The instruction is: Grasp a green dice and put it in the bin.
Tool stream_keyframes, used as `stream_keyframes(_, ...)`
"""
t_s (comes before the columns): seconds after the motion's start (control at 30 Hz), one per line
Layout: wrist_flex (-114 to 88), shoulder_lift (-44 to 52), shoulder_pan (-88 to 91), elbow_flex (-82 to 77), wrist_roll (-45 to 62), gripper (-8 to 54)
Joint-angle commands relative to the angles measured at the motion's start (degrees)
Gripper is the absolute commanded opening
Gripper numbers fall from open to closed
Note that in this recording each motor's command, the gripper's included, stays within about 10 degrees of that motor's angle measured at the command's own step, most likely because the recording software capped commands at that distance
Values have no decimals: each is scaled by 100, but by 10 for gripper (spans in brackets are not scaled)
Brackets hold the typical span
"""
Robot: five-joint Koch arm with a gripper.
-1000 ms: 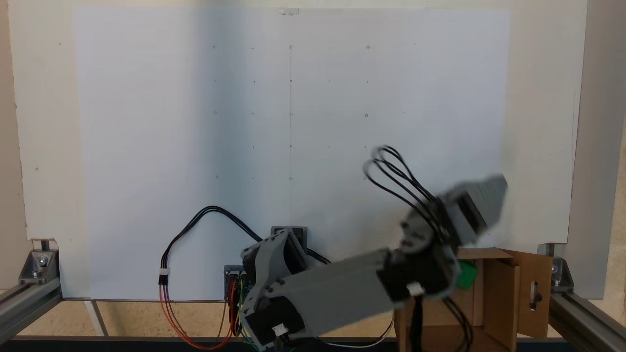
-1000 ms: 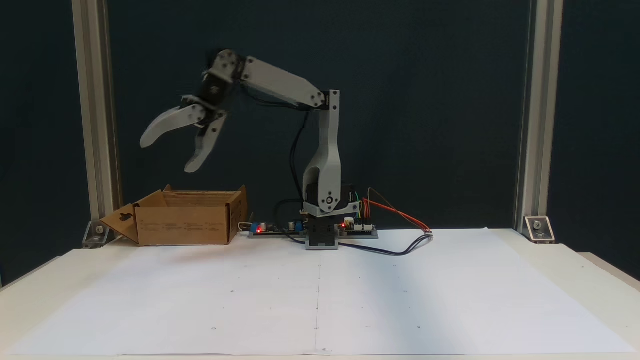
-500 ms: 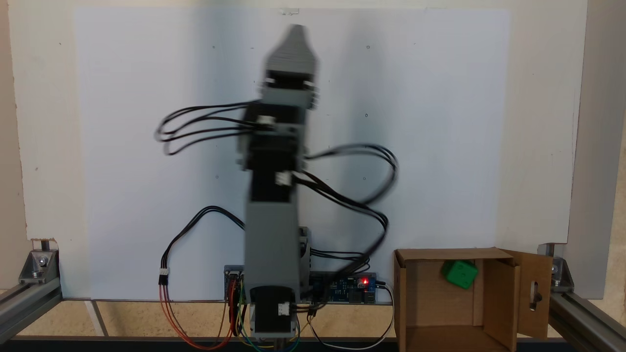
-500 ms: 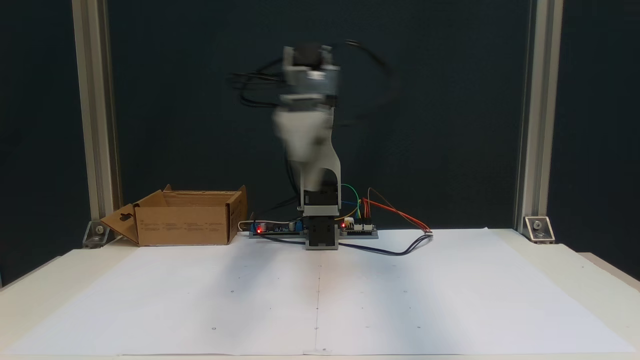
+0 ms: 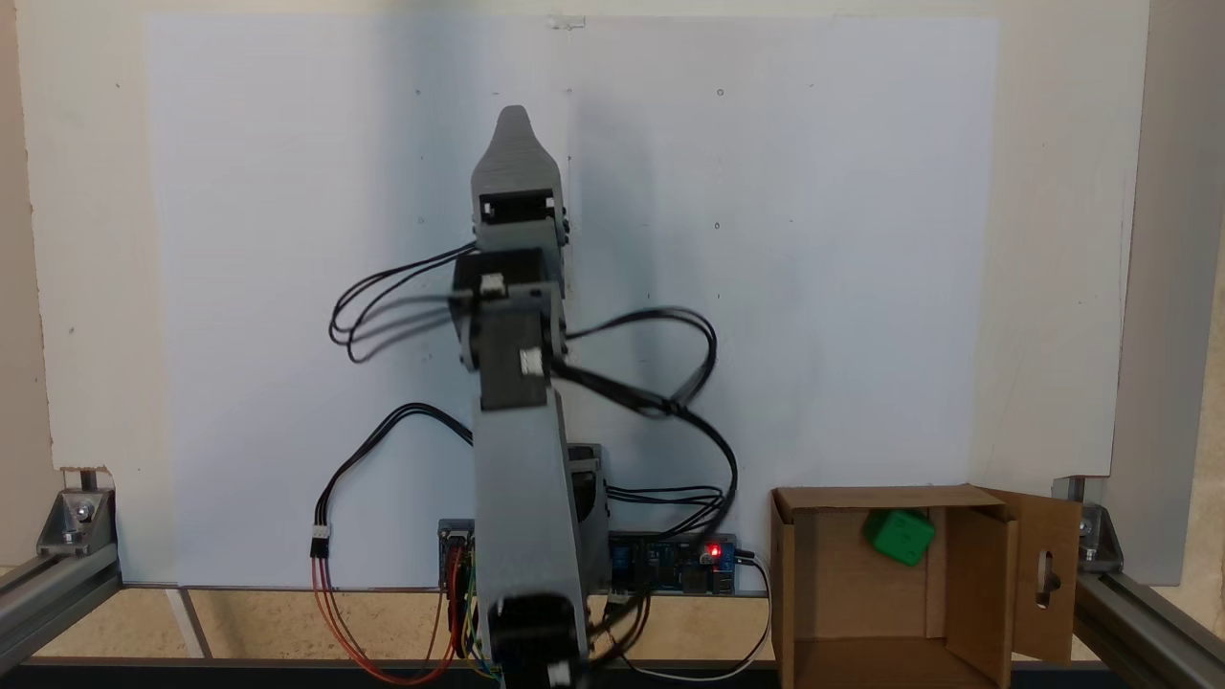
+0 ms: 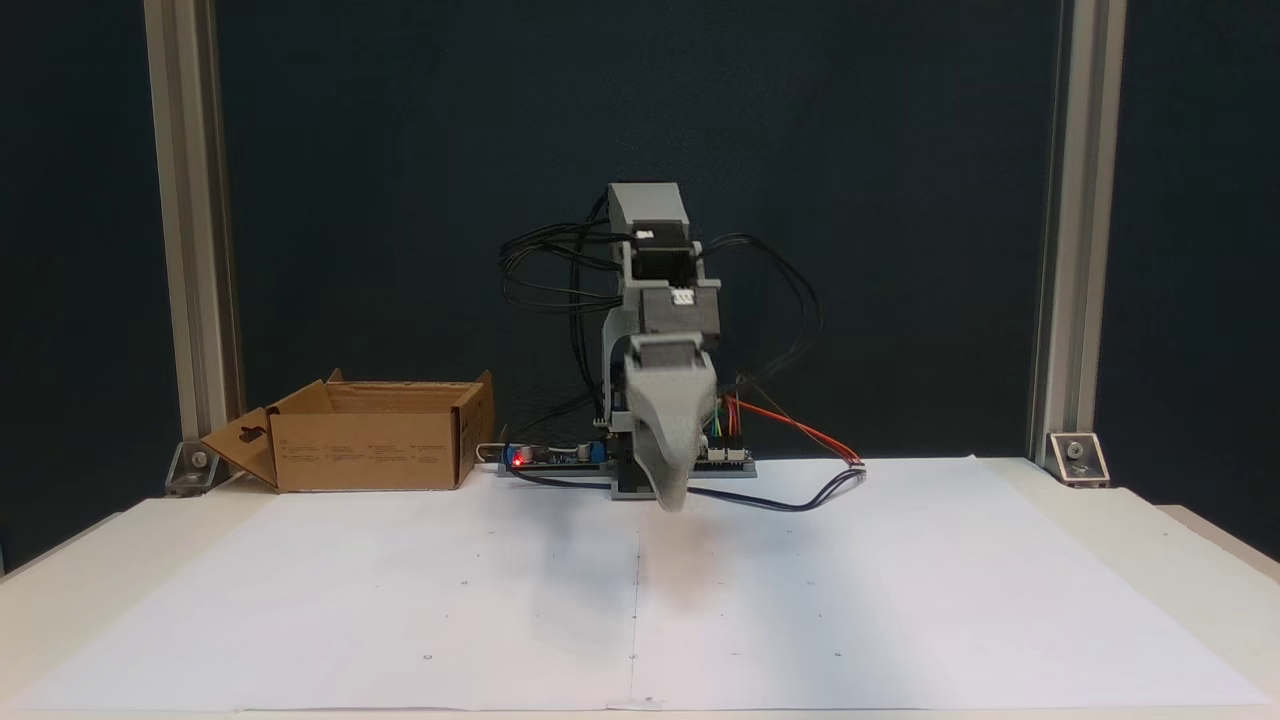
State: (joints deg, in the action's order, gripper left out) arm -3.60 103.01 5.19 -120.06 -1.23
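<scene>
White paper (image 6: 400, 600) beneath lowered gripper (image 6: 672, 495)

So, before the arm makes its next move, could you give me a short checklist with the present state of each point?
1. Green dice lies inside the bin: ok.
2. Bin stands upright at the table's edge, flaps open: ok.
3. Claw is away from the bin, over the white paper: ok.
4. Claw open or shut: cannot tell, its parts overlap in both fixed views.
5. Claw is empty: cannot tell directly; no green shows on it.
</scene>
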Motion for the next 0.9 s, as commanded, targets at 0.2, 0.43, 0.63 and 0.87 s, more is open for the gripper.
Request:
stream_keyframes(0.2, 2529, 1494, -923, -1125, -229, 443)
stream_keyframes(0.43, 4234, 2426, -905, -2663, -202, 443)
stream_keyframes(0.63, 5781, 3252, -562, -3990, -220, 444)
stream_keyframes(0.87, 7328, 3261, -554, -4939, -193, 441)
